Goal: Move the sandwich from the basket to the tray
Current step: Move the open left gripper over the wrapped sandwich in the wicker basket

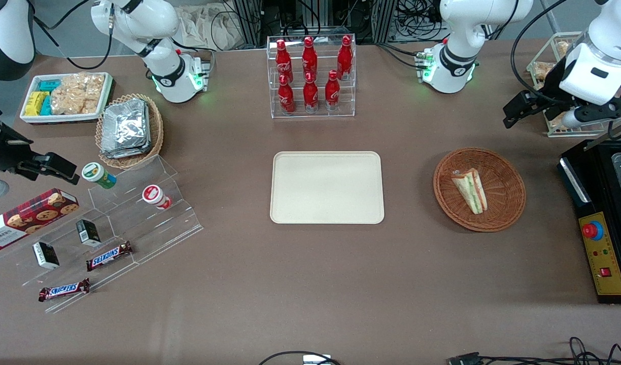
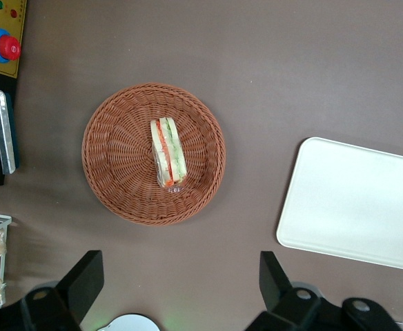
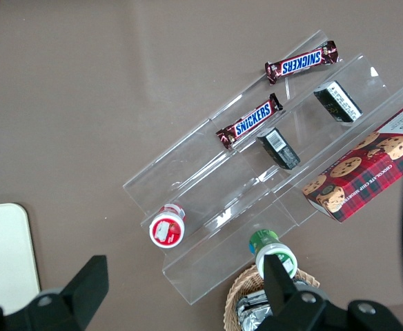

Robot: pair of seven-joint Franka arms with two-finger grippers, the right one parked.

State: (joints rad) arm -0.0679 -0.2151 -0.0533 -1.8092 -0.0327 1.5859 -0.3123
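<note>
- The tray (image 1: 326, 187) lies flat mid-table with nothing on it, nearer the front camera than the rack of red bottles (image 1: 311, 76).
- The basket (image 1: 508, 195) rests on the brown table (image 1: 310, 284) beside the tray, toward the working arm's end, with bare tabletop between the two.
- The sandwich (image 1: 470, 190) lies in the basket, roughly at its middle, its green and orange-red layers showing; in the wrist view the wedge (image 2: 168, 152) lies on the weave (image 2: 112, 158), with the tray's corner (image 2: 353, 203) off to one side.
- The gripper (image 2: 181, 286) hangs above the table at the working arm's end, farther from the front camera than the basket and clear of it; its fingers (image 2: 84, 279) are spread wide apart and hold nothing.
- A black control box (image 1: 602, 238) sits at the table's edge beside the basket.
</note>
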